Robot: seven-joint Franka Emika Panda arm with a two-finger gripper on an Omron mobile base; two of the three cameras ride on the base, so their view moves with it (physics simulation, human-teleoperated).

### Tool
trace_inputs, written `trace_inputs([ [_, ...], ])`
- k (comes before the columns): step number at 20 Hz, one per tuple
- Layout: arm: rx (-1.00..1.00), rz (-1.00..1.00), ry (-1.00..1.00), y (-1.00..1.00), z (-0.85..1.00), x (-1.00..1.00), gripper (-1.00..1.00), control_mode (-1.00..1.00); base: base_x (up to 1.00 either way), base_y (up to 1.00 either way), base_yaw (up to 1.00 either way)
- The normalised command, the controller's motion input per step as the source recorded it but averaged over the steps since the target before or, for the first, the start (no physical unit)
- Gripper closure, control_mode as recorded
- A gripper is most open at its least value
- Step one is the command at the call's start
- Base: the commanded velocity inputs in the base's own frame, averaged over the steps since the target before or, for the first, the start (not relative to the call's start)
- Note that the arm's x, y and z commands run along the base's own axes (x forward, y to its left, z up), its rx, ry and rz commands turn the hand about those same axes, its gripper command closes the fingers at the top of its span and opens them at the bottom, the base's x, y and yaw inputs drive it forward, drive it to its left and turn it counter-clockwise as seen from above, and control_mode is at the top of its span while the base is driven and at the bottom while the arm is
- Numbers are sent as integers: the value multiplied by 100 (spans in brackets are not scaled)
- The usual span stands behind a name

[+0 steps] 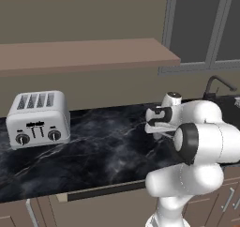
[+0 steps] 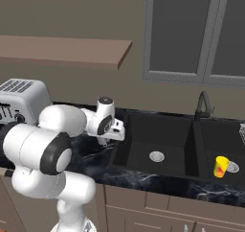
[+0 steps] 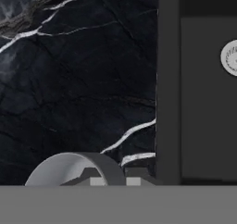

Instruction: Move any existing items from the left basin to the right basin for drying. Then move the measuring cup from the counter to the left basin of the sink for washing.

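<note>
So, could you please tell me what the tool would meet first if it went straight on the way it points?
Probably the measuring cup just beneath the tool, on the counter beside the left basin; depth is unclear.

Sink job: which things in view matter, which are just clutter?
Job: measuring cup, left basin, right basin, counter, yellow cup already in the right basin.
Clutter: toaster, faucet, shelves, window.

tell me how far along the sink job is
Not done yet, it seems: the left basin holds nothing but its drain, and a yellow cup sits in the right basin. In hand: the hand is over the measuring cup on the counter. Left: carrying it into the left basin.
</note>
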Motion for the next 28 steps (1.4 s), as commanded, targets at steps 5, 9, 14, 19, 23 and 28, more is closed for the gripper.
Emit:
trace_inputs([
  [5,7,-8,0,-85,37,-41,100,-100,0,0,0],
  [9,8,-10,0,-99,24,-8,100,-100,0,0,0],
  [14,9,-10,0,-100,11,0,100,-100,0,0,0],
  [19,3,-3,4,-80,-2,17,100,-100,0,0,0],
  [23,0,0,4,-20,-31,47,100,-100,0,0,0],
  [28,-4,0,4,0,-63,52,100,-100,0,0,0],
])
